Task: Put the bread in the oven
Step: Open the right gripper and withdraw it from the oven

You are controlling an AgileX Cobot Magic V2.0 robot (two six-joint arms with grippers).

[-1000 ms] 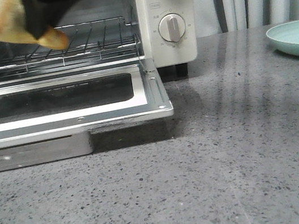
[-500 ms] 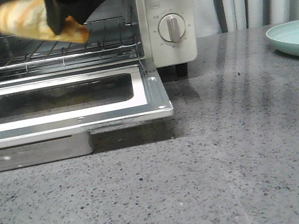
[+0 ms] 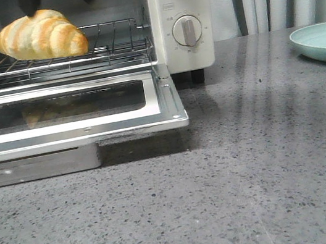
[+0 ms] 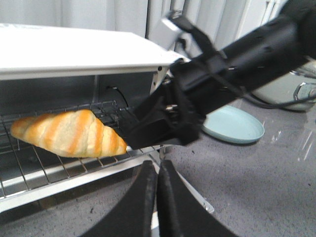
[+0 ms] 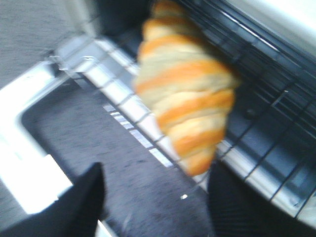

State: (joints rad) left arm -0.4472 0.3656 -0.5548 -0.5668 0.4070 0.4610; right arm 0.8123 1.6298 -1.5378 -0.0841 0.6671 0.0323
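Resting on oven point(image 3: 184, 43) rack, bread point(image 3: 41, 37) sits free; right gripper point(image 5: 153, 207) spread wide, left gripper point(image 4: 155, 197) closed, empty; no legible lettering.

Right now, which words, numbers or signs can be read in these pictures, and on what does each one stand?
No text can be read in full.
Marks around the lower knob of the oven: too small to read.
Small label above that knob: too small to read.
Bread and plate: no text.
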